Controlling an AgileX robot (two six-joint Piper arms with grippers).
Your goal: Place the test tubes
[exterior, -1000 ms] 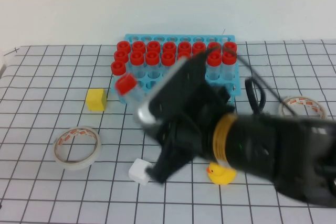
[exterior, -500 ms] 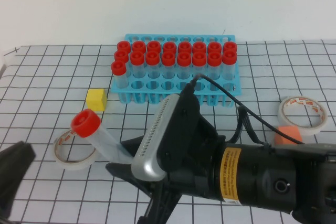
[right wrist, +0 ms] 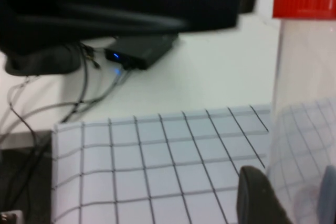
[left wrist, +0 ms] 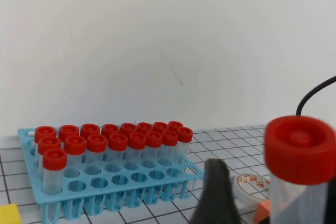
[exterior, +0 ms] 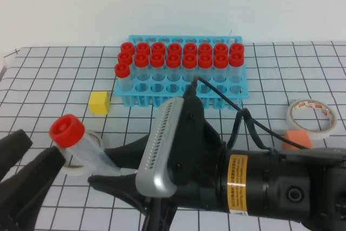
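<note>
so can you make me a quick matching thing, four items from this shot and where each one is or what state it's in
Things:
1. loose test tube
2. yellow cube
3. orange block
4. left gripper

Places or states:
a. on the table, left of the blue rack
b. open, at the near left, beside the tube's red cap
c. held tilted in the right gripper, raised at the near left of centre
d. next to the tape roll on the right

Pairs: 1-c, 2-a, 3-d, 4-b
</note>
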